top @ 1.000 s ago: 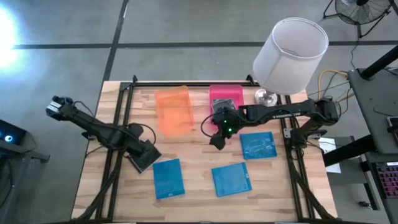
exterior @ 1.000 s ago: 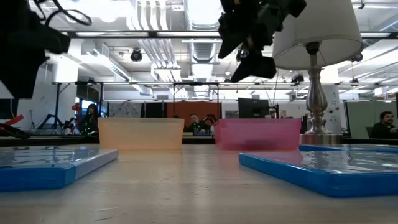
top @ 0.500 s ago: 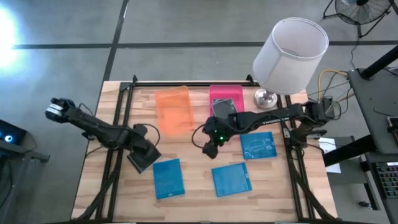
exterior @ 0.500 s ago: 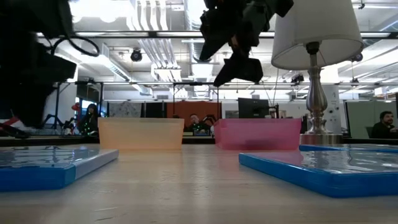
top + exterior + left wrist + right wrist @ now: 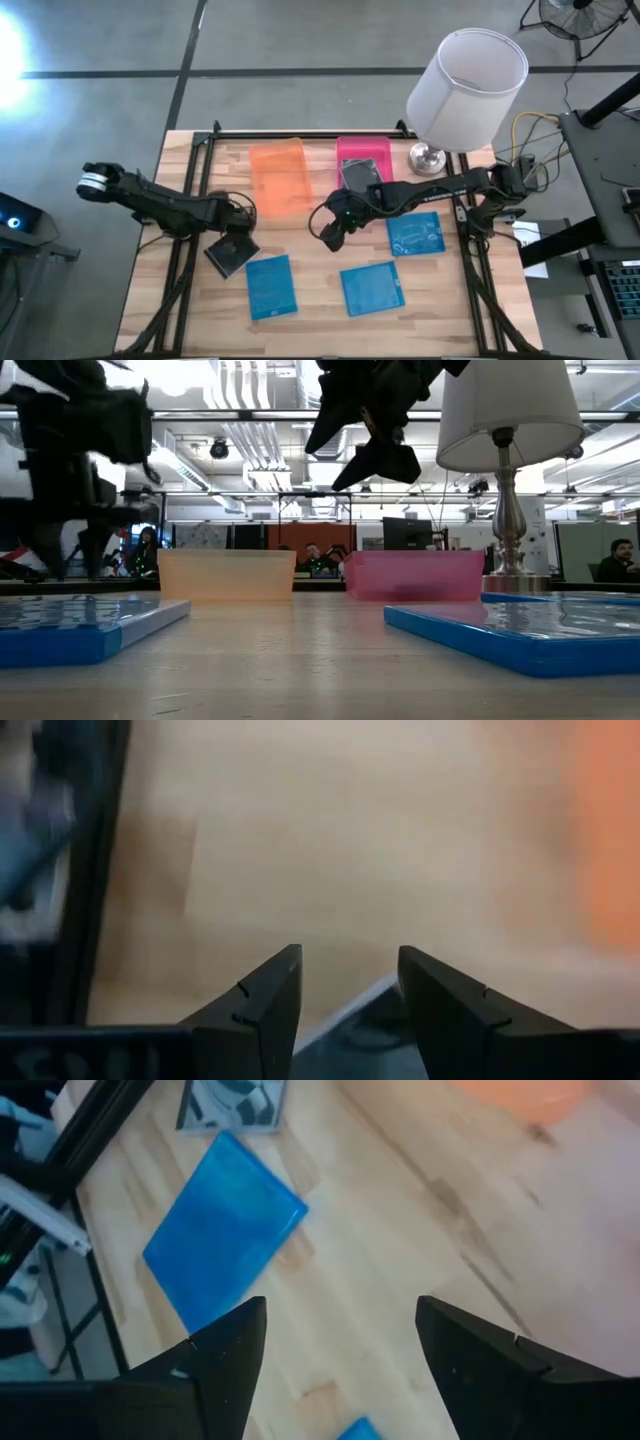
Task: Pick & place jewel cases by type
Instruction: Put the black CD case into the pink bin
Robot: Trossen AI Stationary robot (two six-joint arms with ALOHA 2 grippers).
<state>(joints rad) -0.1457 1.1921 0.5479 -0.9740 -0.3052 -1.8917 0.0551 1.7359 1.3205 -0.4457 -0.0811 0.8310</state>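
Note:
Three bright blue jewel cases lie flat on the wood: one near left (image 5: pixel 270 287), one near middle (image 5: pixel 372 288), one on the right (image 5: pixel 415 233). A dark grey case with a silvery disc (image 5: pixel 226 258) lies flat left of them. Another dark case (image 5: pixel 360 172) rests in the pink tray (image 5: pixel 345 148). My left gripper (image 5: pixel 345 970) is open and points down just above the dark case's far corner (image 5: pixel 352 1023); whether it touches, I cannot tell. My right gripper (image 5: pixel 328 238) hovers open over mid-table, held high (image 5: pixel 357 445). Beyond its fingers lie the near-left blue case (image 5: pixel 225 1240) and the disc case (image 5: pixel 232 1105).
The translucent orange tray (image 5: pixel 278 177) stands at the far edge, left of the pink tray. A lamp with a white shade (image 5: pixel 467 75) and metal base (image 5: pixel 428 157) stands at the far right corner. Black frame rails (image 5: pixel 190 200) run along both sides. Bare wood lies between the arms.
My right gripper has moved from in front of the pink tray toward the table's left and a little nearer, staying open and high. My left arm's wrist has shifted toward the table's right, over the dark case, which has stayed where it was.

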